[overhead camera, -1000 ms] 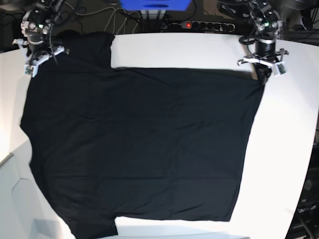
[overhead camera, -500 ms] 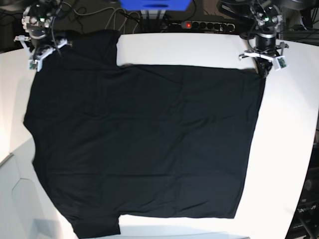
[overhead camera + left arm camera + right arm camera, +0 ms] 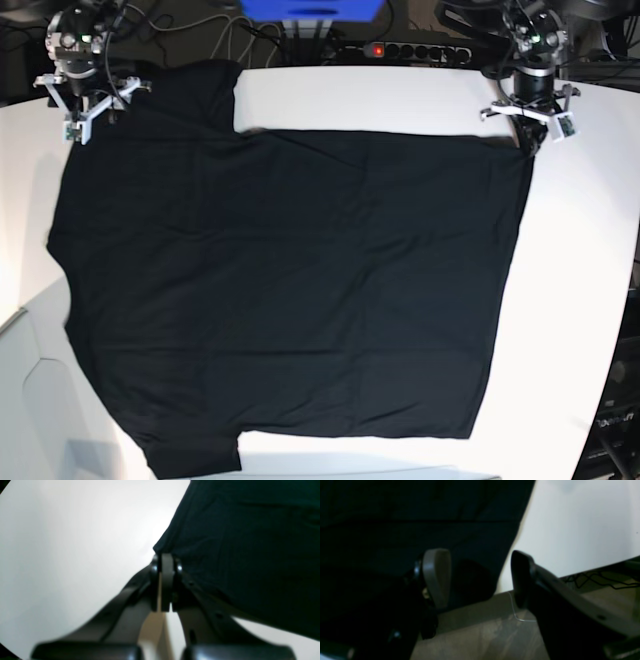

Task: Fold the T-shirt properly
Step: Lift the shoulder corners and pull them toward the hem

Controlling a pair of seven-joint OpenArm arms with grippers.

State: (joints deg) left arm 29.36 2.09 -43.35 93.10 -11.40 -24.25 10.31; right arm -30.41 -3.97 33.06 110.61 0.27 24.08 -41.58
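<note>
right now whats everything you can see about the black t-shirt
The T-shirt is plain black cloth, spread flat and nearly smooth over the white table, covering most of it. One short sleeve lies at the far edge, another at the near edge. No label or print shows. The left gripper is shut on its far corner, cloth pinched between the pads. The right gripper stands open at the far sleeve, holding nothing.

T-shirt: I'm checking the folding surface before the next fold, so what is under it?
The T-shirt lies flat on a white table, bare at the edges. Whatever might lie beneath the cloth is covered.
</note>
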